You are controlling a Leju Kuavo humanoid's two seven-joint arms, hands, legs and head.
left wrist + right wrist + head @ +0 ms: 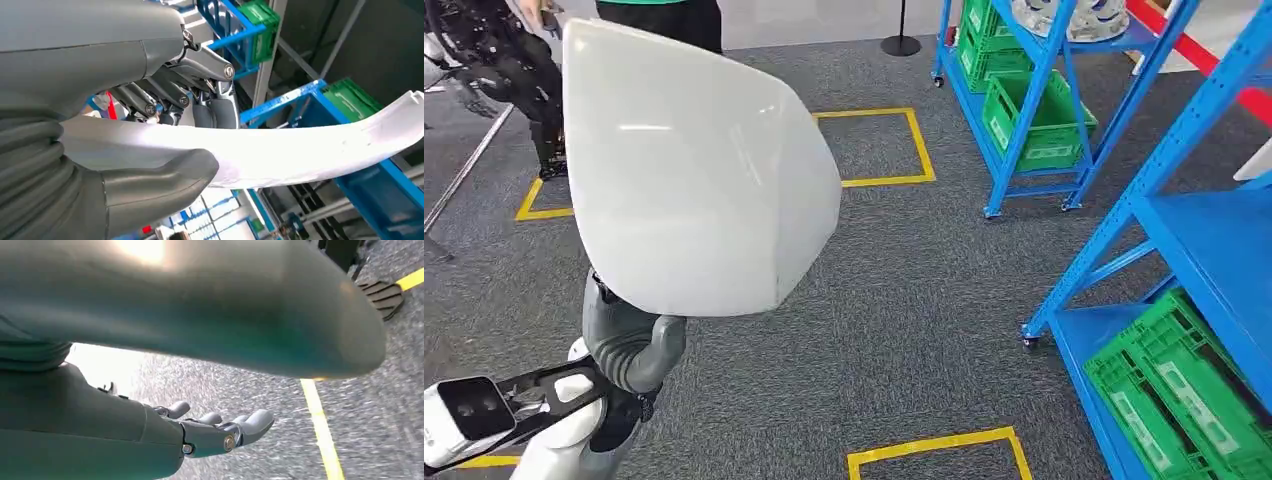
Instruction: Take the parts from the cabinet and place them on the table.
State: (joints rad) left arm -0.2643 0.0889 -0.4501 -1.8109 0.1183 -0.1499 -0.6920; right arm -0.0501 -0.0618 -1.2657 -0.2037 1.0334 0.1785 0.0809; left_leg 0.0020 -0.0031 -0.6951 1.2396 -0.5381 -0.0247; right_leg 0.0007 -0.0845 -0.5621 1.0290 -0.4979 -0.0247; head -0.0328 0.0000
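A large white curved shell part [694, 170] is held up in front of me, covering the left middle of the head view. My left hand [629, 340] grips its lower edge from below. In the left wrist view the white shell part [310, 145] runs between the thick thumb [160, 180] and the dark fingers [200, 107], which clamp it. My right hand [215, 432] hangs over the grey carpet with its fingers stretched out and nothing in it.
A blue rack [1204, 230] stands close on the right, with a green crate [1174, 400] on its lowest shelf. A second blue rack [1034, 70] with green crates [1034, 125] stands farther back. Yellow tape squares [919, 150] mark the carpet. A person [659, 15] and a dark robot [514, 70] stand at the back left.
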